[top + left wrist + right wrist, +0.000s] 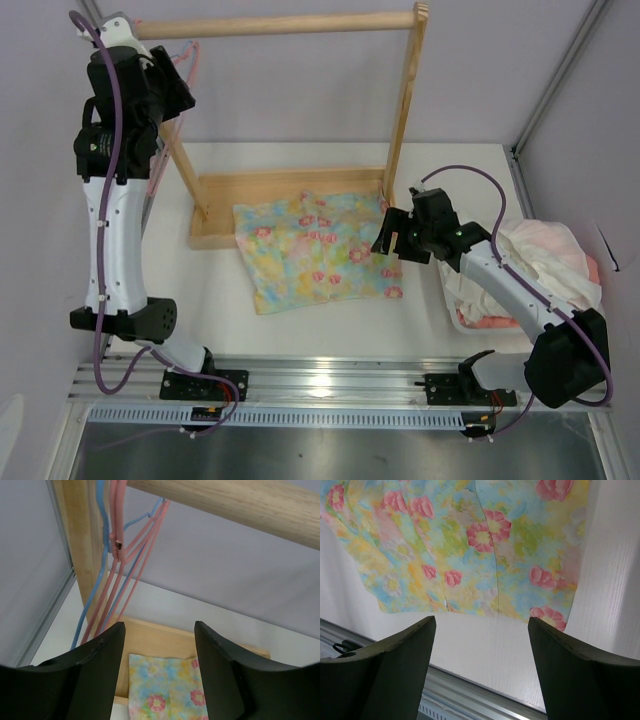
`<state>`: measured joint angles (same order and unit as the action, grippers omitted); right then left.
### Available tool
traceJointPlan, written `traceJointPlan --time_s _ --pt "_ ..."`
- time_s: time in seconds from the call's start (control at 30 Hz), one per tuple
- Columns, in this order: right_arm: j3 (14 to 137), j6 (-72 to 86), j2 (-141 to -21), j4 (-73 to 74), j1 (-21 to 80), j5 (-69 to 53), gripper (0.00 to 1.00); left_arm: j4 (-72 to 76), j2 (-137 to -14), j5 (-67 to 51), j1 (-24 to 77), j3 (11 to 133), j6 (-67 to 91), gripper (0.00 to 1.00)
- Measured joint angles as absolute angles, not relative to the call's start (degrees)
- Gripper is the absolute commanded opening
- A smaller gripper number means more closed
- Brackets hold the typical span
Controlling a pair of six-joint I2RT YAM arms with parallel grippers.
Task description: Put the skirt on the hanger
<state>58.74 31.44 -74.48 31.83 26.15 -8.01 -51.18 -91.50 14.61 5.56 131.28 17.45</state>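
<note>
Two open hands: I have the left hand (159,630) up under the rack (280,24) rail, facing the hanger (117,520) hung there for fetching; right hand (481,622) hovers at the skirt (318,250), flat at the rack's base for pinching.

hanger (194,58) mostly hidden behind left arm (118,240)

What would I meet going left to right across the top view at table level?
Left arm → skirt → right fingers → clothes heap. The rack spans the stretch between left arm and right fingers.
</note>
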Motion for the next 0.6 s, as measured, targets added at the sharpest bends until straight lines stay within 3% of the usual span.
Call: traceJointPlan --time_s 0.6 --pt "58.7 31.5 -74.5 31.4 26.2 -8.4 0.81 -51.7 -91.5 12.2 1.3 130.6 17.5 0.62"
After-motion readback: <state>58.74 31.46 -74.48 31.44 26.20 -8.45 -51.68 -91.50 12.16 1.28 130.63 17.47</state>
